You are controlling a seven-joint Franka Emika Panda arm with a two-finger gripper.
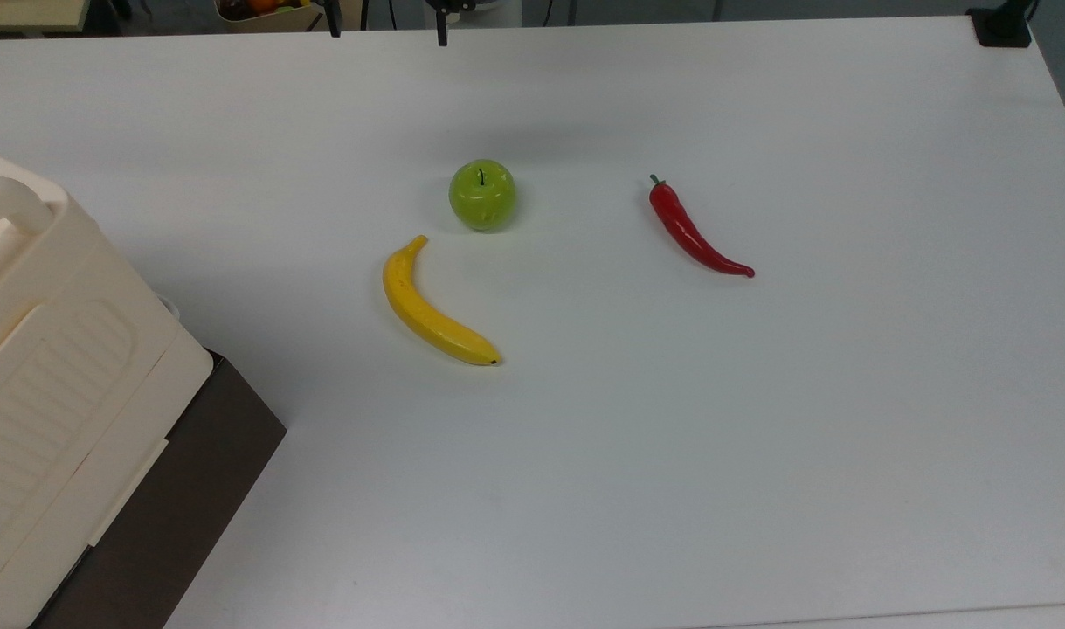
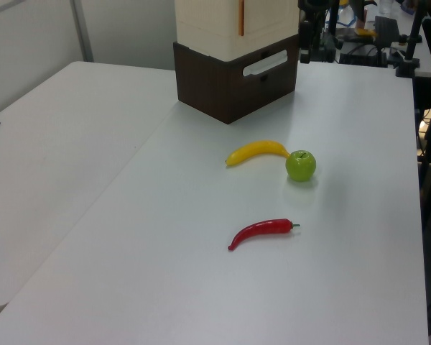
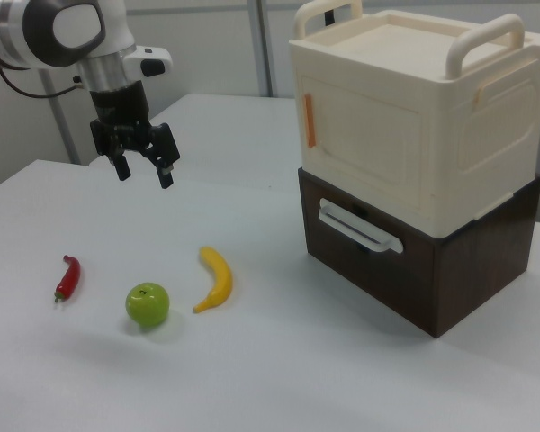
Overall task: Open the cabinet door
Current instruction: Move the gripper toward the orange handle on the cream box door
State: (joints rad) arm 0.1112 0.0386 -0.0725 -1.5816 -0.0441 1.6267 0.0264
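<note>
Cream plastic, stiff and light, we judge: the cabinet door [image 3: 364, 148] sits closed at three o'clock of our gripper [image 3: 145, 170], which hangs open, empty; we'd hook its orange edge [image 3: 310, 121].

Cream cabinet [image 3: 414, 117] on dark brown base, its orange-edged cabinet door [image 3: 364, 148] shut flush.

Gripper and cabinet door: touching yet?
Apart. In the right view the open gripper hangs above the table, with clear space between it and the cabinet door.
</note>
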